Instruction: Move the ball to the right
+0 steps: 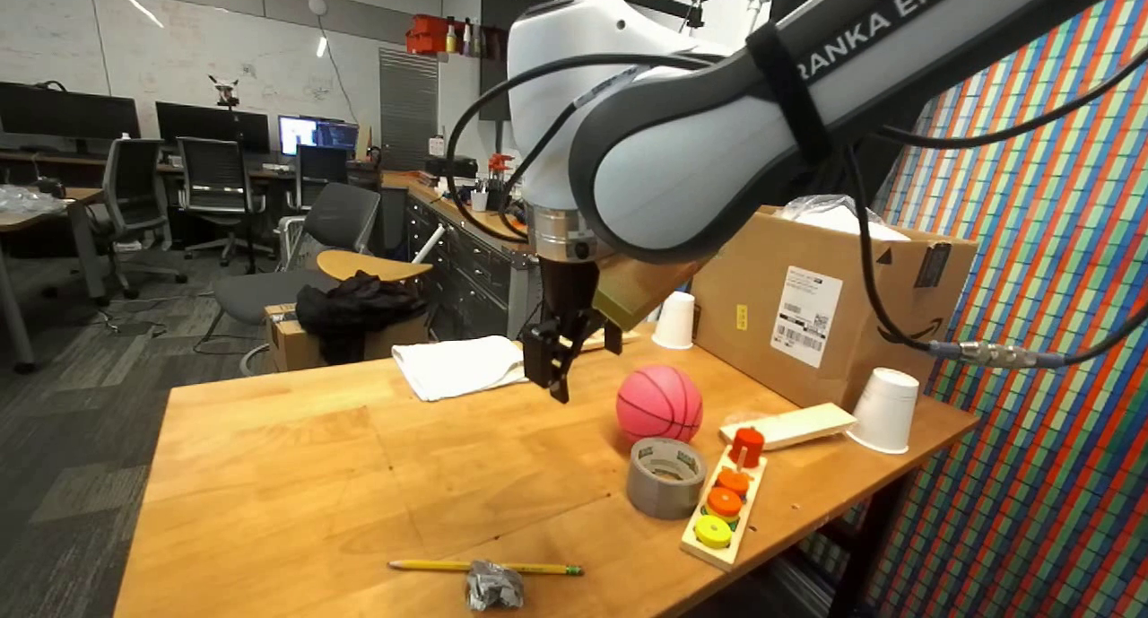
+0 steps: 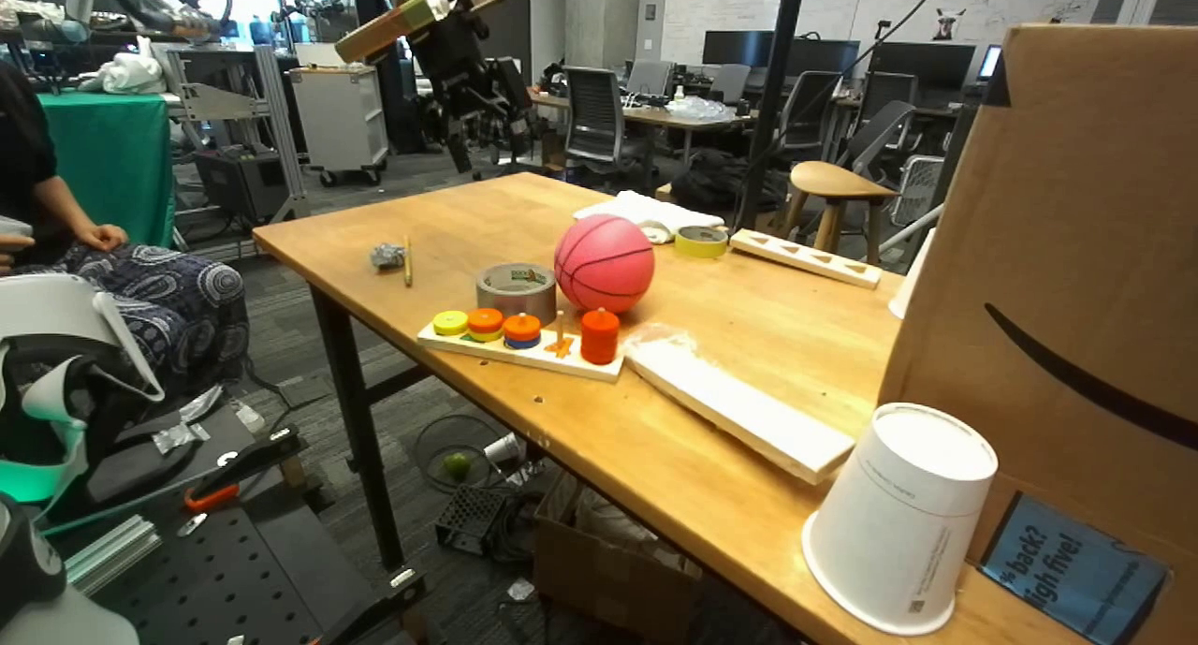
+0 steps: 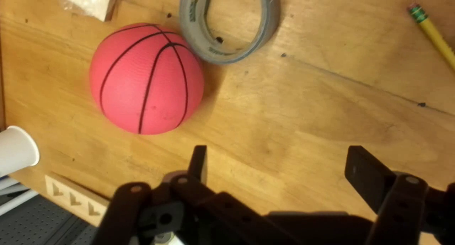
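The pink ball with black lines rests on the wooden table, in an exterior view point(image 1: 659, 404), in an exterior view point(image 2: 604, 263) and at upper left in the wrist view point(image 3: 147, 81). A grey tape roll point(image 1: 659, 500) lies close beside it; I cannot tell whether they touch. My gripper point(image 3: 277, 149) is open, with bare table between its fingers. In both exterior views it hangs above the table, apart from the ball. In the wrist view the ball is up and left of the fingers. The whole ball is unobstructed there.
A peg toy point(image 1: 725, 503) and a pale wooden plank point(image 1: 794, 425) lie near the ball. White cups point(image 1: 886, 410) stand by a large cardboard box point(image 1: 762, 304). A white cloth point(image 1: 457, 367), a pencil point(image 1: 430, 565) and a crumpled grey lump point(image 1: 493, 586) lie on the table.
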You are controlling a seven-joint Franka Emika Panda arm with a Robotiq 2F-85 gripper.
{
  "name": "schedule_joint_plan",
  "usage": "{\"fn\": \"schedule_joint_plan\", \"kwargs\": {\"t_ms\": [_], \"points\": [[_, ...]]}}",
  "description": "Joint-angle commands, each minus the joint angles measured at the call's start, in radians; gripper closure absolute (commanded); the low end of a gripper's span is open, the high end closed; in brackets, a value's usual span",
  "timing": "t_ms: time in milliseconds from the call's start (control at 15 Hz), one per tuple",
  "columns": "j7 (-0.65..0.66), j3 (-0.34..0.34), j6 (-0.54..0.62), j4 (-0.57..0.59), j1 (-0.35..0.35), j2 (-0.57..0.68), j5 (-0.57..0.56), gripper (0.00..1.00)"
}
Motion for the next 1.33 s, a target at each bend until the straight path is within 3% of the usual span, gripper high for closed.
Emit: {"fn": "schedule_joint_plan", "kwargs": {"t_ms": [0, 333, 1000, 1267], "points": [[-0.029, 0.007, 0.019, -0.038, 0.0, 0.012, 0.104, 0.0], [-0.093, -0.012, 0.04, -0.063, -0.014, 0.051, 0.238, 0.0], [-0.369, -0.063, 0.125, -0.074, -0.058, 0.081, 0.471, 0.0], [-0.453, -0.078, 0.151, -0.057, -0.076, 0.104, 0.482, 0.0]]}}
